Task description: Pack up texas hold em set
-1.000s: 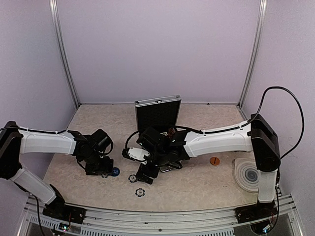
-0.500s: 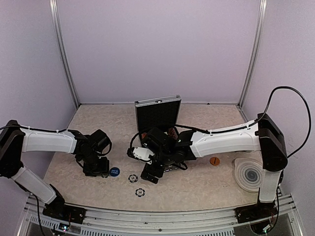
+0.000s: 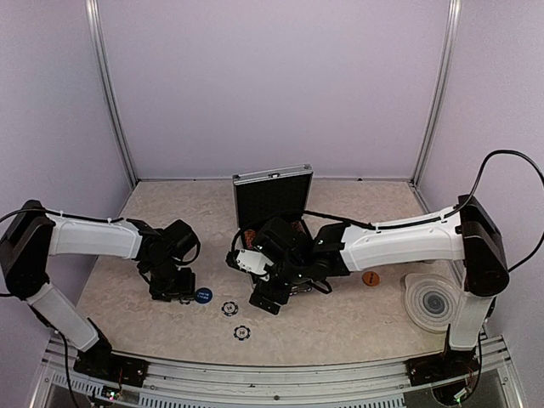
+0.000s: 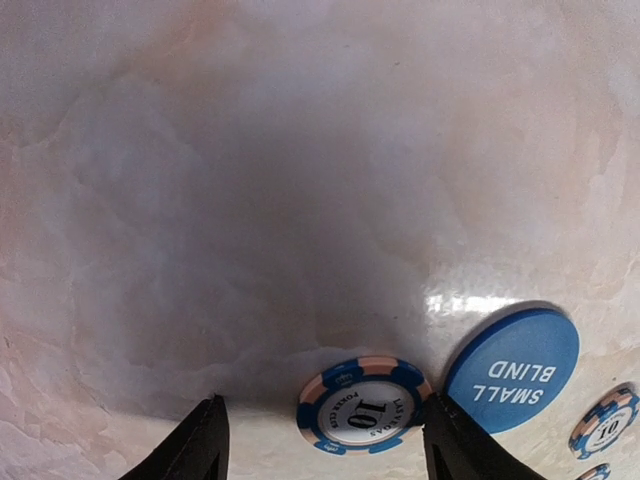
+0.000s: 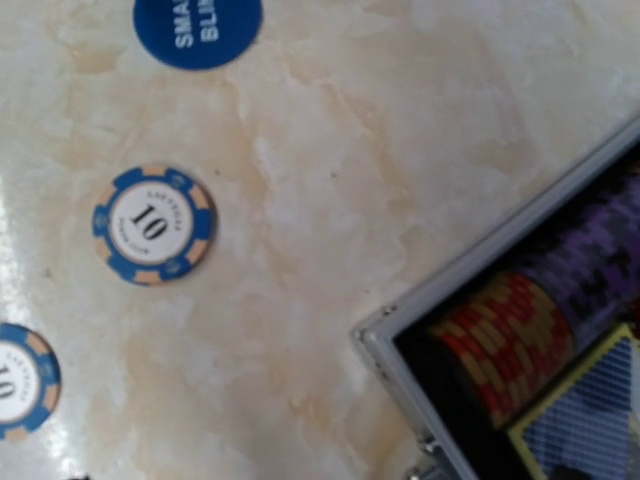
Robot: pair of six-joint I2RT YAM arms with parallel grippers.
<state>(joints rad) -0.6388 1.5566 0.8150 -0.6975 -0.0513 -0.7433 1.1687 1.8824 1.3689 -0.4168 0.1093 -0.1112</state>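
Chip pickup, left arm; left gripper (image 4: pixel 327 420) spread wide, one finger each side of a blue-and-peach 10 chip (image 4: pixel 365 405) lying flat on the marbled table (image 4: pixel 250 200); nothing pinched; whether the tips touch the table cannot be told. Chip sits nearer the finger on the button's side, so centring first looks wise; then down till the tips meet the table and close on the rim; chip is thin and will likely skid or pop out if the tips ride high. Blue SMALL BLIND button (image 4: pixel 515 355) lies just beside the chip, possibly touching; a closing finger could shove it; judged the main risk. Two loose chips (image 5: pixel 153 225) of the same kind lie apart nearer the front edge, between the arms; orange button (image 3: pixel 371 278) is well off to the right, near the ringed coaster (image 3: pixel 431 300).

Right gripper (image 3: pixel 265 303) hangs low just beside a near corner of the aluminium case (image 3: pixel 272 200); its fingers are spread wide.

Case open at centre-back of the table; lid upright, black inside; base mostly hidden under the right arm from above. Right wrist view shows one silver corner of the base; row of red chips (image 5: pixel 500 330) apparently on edge by the wall; darker purple-black chips (image 5: pixel 590 245) beside them; corner of a blue patterned card deck (image 5: pixel 590 420) next; rest of the base out of view. Drop-off route into the base looks blocked by the right arm.
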